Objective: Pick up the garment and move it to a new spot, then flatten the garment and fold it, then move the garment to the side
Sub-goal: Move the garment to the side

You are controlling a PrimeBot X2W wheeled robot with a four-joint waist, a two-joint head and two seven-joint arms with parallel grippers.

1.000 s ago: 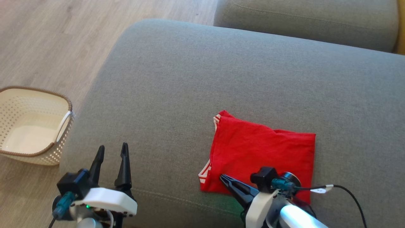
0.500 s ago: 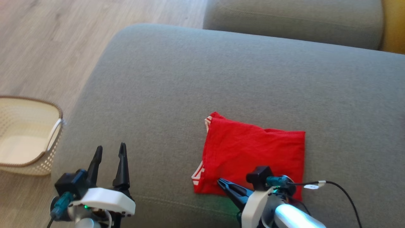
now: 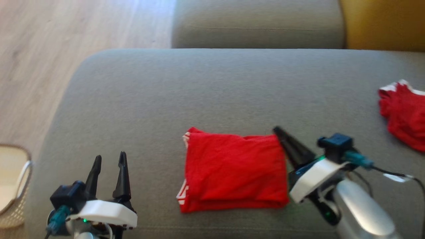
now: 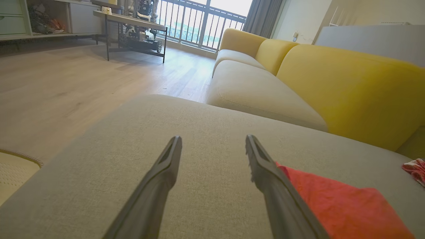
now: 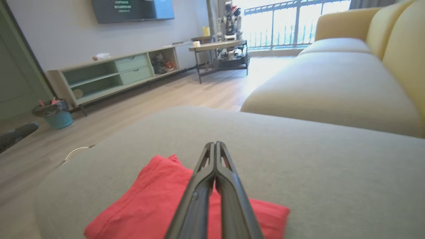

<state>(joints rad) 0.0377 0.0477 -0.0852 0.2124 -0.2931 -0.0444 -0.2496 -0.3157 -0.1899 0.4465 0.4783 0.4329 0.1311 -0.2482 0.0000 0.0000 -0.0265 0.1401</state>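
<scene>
Folded red garment on sofa, L gripper spread, R gripper pressed together, basket inside unclear

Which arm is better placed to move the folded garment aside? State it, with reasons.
Right, probably. The right tool is shut, its tip well above the far right corner of the folded red garment. The left tool is open over bare sofa cushion, well apart from the garment.
</scene>
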